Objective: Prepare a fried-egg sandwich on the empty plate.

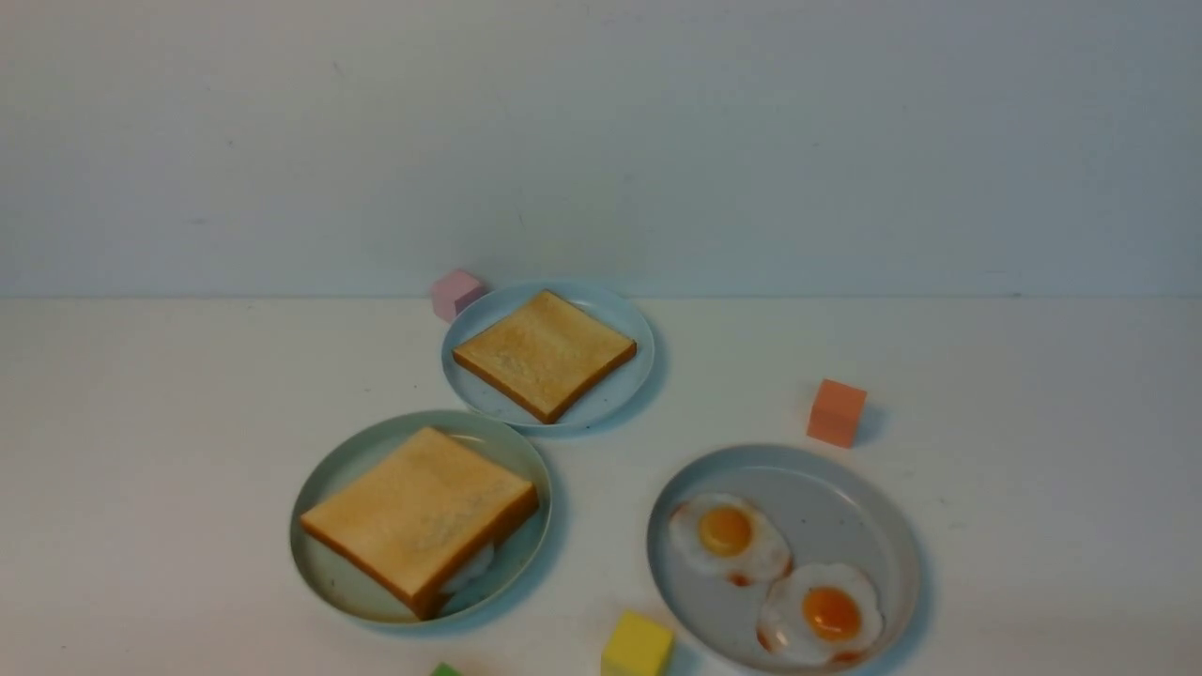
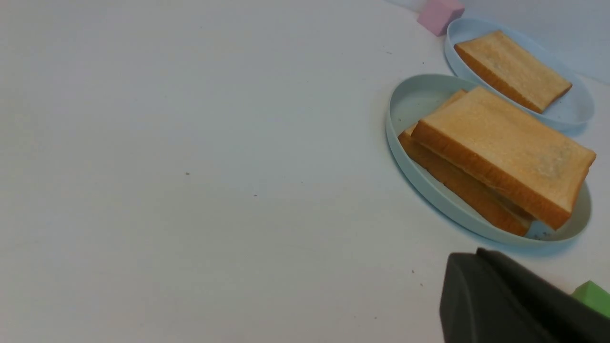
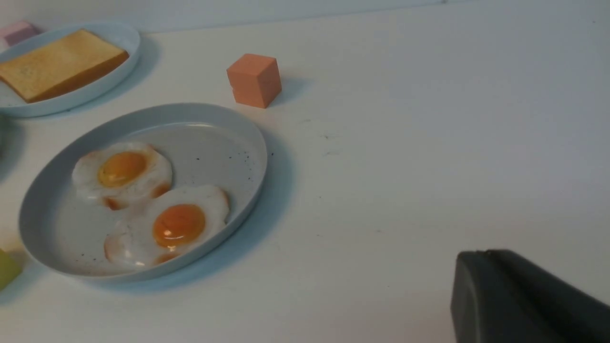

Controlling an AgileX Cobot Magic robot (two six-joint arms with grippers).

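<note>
On the white bench (image 1: 1033, 526), the pale mint-green plate (image 1: 331, 474) sits near and left of centre. It carries the fried-egg sandwich (image 1: 420, 514): two toast slices stacked slightly askew, with a sliver of white egg (image 1: 472, 569) peeking out from between them on the near right side. In the left wrist view the top slice (image 2: 510, 147) overhangs the lower slice (image 2: 457, 183).

Just beyond, touching or nearly touching the mint plate's far rim, a smaller light-blue plate (image 1: 610, 394) holds a single toast slice (image 1: 545, 353). A pink cube (image 1: 456, 293) stands at its far left edge. To the right, a grey-blue plate (image 1: 845, 507) holds two fried eggs (image 1: 729, 537) side by side. An orange cube (image 1: 836, 412) stands just beyond it, a yellow cube (image 1: 637, 646) just beside its near left rim, and a green cube (image 1: 444, 670) at the front view's near edge.

Neither arm appears in the front view. Each wrist view shows only one dark body: the left claw (image 2: 505, 300) is closed with nothing in it, and the right claw (image 3: 519, 300) is all but closed, also holding nothing.
</note>
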